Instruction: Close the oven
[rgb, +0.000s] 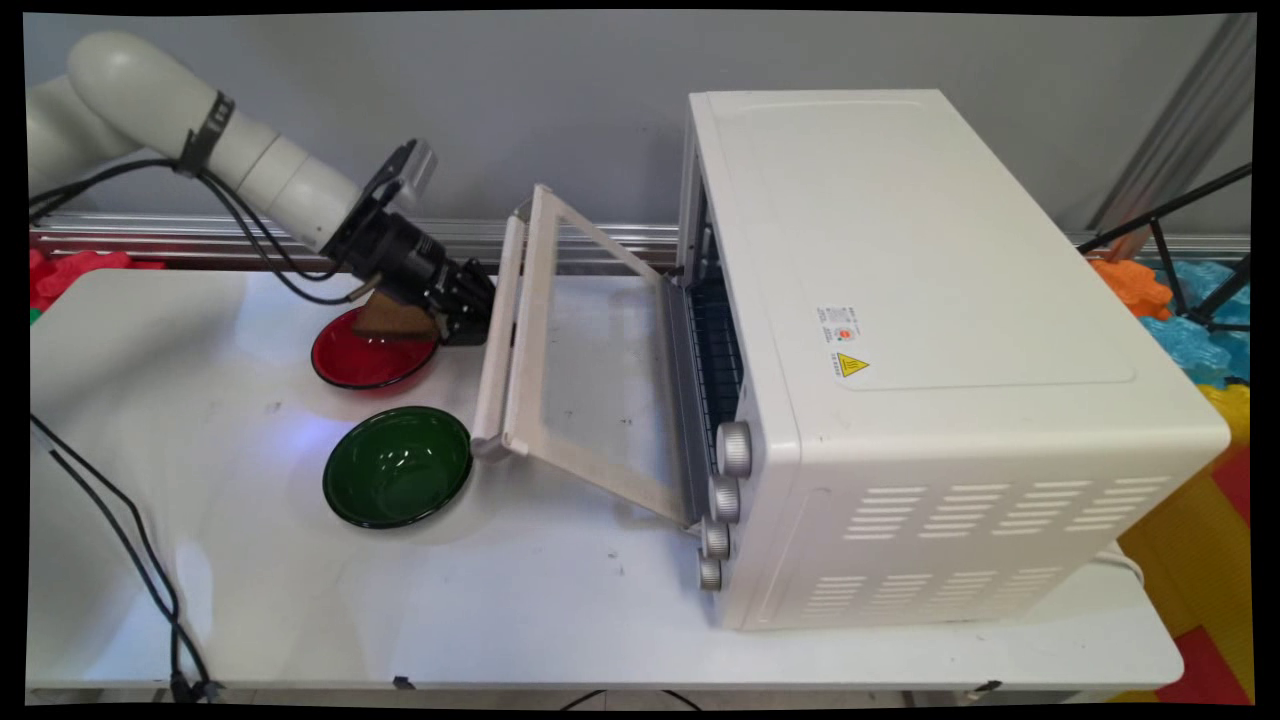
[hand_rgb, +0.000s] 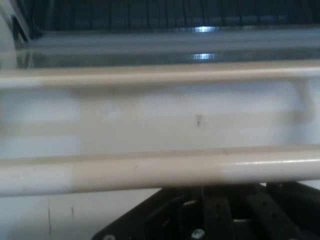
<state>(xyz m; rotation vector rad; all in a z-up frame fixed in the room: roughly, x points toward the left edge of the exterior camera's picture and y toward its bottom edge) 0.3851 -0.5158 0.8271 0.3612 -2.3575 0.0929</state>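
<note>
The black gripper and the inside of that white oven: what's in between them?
In both views, the half-open glass oven door with its cream bar handle lies between the black two-finger gripper and the white toaster oven cavity.

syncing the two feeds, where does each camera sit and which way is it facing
Main view: fixed above the table's near side, looking down across it at the wall; shows the white arm and gripper at the oven door's handle, beside the red bowl and green bowl.
Hand view: on the hand, facing the handle close up, with the oven rack beyond; black linkage at the bottom.
Shared: handle, door.
</note>
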